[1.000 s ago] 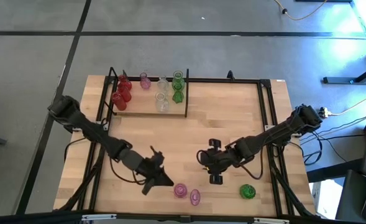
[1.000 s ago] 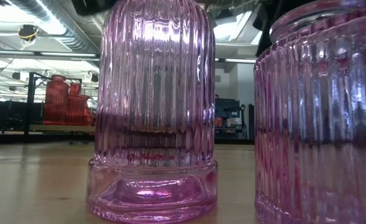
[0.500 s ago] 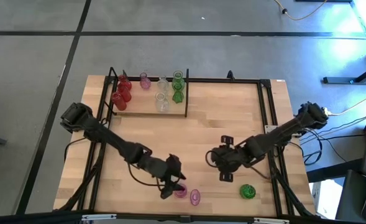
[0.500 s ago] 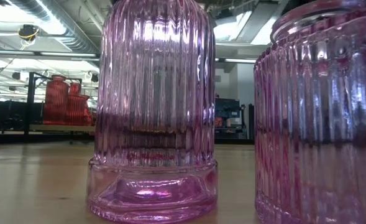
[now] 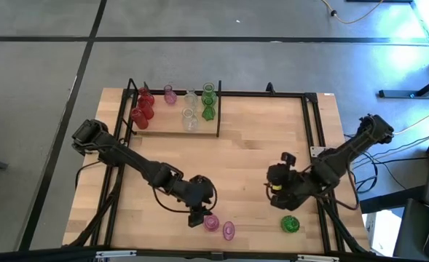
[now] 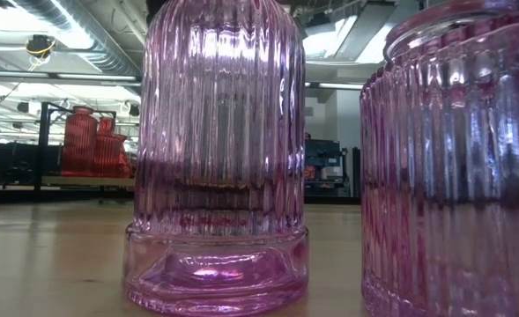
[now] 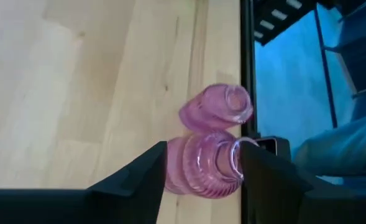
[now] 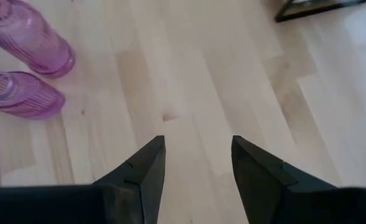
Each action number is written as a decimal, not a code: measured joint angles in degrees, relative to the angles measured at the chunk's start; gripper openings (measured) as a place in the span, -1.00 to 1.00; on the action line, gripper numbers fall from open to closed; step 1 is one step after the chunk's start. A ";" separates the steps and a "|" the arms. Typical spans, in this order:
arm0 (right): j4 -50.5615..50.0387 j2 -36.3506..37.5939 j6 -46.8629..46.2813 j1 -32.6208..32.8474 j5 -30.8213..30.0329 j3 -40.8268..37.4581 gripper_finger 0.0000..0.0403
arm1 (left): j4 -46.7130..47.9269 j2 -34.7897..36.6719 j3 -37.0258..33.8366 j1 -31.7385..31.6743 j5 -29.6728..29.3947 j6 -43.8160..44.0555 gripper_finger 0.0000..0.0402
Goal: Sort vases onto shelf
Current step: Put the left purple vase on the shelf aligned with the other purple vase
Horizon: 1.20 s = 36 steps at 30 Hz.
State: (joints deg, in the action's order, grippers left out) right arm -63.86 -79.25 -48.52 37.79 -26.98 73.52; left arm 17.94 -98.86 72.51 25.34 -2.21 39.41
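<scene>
The left gripper [image 7: 202, 177] has its two dark fingers open around a ribbed pink glass vase [image 7: 201, 165] near the table's front edge, with a second pink vase [image 7: 217, 115] just beside it. The right gripper [image 8: 195, 165] hangs open over bare wood, near a green vase [image 5: 290, 224]. Red, pink, clear and green vases stand on the light-wood shelf with black rods [image 5: 203, 131] at the far left of the table

Even bright light; ceiling lamps glare through close pink vase [image 6: 219, 158].
</scene>
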 joint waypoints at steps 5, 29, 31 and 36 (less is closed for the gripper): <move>-3.37 0.10 -4.93 2.88 -2.66 0.00 -0.17 | -2.09 -3.00 -0.02 -0.17 5.58 2.42 -0.11; -5.27 0.03 -12.76 6.86 -6.02 0.00 -0.17 | -1.61 -7.81 0.46 0.26 10.70 6.34 -0.77; -5.25 0.03 -12.75 6.86 -6.64 0.00 -0.17 | -1.40 -7.70 0.44 0.26 10.54 6.15 -0.90; -5.20 0.03 -12.75 6.86 -9.29 0.00 -0.17 | -0.83 -7.61 0.44 0.55 9.66 4.98 -0.91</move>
State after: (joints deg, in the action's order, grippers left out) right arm -69.06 -79.22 -61.27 44.64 -36.27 73.52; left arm 17.11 -106.46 72.95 25.89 7.45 44.39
